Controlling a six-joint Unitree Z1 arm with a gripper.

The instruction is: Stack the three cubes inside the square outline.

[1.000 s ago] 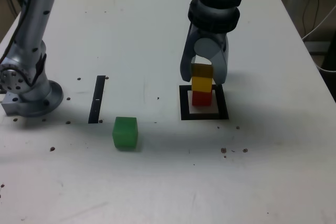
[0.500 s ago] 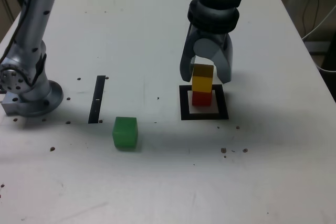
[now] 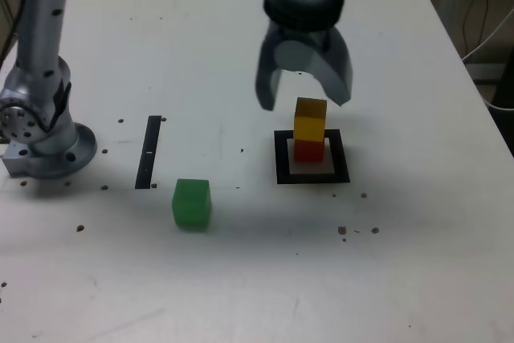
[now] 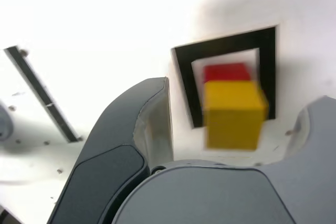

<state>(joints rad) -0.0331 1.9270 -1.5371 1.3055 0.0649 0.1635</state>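
In the exterior view I see the yellow cube [image 3: 310, 118] sitting squarely on the red cube [image 3: 308, 150], both matte and plain-faced, the pair standing inside the square outline [image 3: 312, 177], a black frame with a white centre. My end effector [image 3: 303, 95] hangs above and just off the stack toward the exterior view's left, jaws spread wide and holding nothing. The green cube [image 3: 191, 202] rests alone on the white tabletop [image 3: 201, 46], well apart from the stack toward the exterior view's left, near a thin black strip [image 3: 148, 152]. The arm's base [image 3: 38, 130] stands at the exterior view's left edge.

In the wrist view the yellow cube [image 4: 233, 114] looks blurred, covering most of the red cube [image 4: 226, 72] within the square outline [image 4: 185, 82]. It lies between the two dark fingers [image 4: 126, 150], touching neither. The black strip [image 4: 42, 94] runs diagonally off to one side.
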